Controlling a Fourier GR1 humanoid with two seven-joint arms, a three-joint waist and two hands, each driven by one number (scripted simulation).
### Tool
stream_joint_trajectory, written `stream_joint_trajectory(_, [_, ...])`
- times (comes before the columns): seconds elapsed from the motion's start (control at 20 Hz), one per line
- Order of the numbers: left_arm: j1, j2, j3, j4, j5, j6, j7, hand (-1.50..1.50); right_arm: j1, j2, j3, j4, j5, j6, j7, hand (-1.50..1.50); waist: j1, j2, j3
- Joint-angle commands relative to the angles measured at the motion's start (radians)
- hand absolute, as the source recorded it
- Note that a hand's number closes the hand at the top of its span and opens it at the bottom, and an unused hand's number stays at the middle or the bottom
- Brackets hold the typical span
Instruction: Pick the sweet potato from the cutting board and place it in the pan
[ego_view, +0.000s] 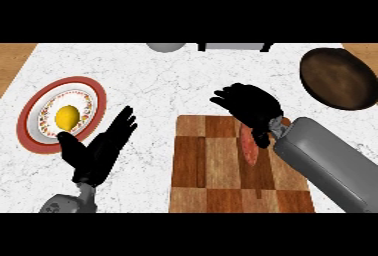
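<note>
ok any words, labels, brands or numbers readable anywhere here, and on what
None can be read.
The plate has only a patterned red rim, no letters.
The cutting board, pan, lemon and sweet potato carry no markings.
The grey things at the counter's far edge show no legible text.

Counter (184, 75): white, fine grey veining. Cutting board (214, 165): checkered wood, light and dark brown blocks. On the board, sweet potato (249, 147): reddish-orange. Pan (339, 77), beyond the board's right corner: dark brown. Plate (44, 100), left of the board: red rim, white centre, speckled band; lemon (66, 117) on it: yellow.
</note>
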Motion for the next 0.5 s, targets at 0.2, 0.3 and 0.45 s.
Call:
stream_joint_trajectory(0.2, [-0.033,-0.032,0.007,-0.001,-0.007,0.044,0.034,0.0,-0.051,0.176,0.167,-0.031,0.072,0.451,0.389,-1.5,-0.022,0.0,0.004])
stream_joint_trajectory(0.3, [-0.004,-0.014,-0.003,-0.034,0.0,0.001,0.024,0.0,-0.051,0.227,0.151,0.005,0.071,0.52,0.445,-1.5,-0.01,0.006,0.005])
stream_joint_trajectory(0.45, [0.032,-0.034,-0.018,-0.017,-0.036,0.01,-0.03,0.0,0.008,0.343,0.145,-0.035,0.087,0.602,0.601,-1.5,-0.014,0.006,0.005])
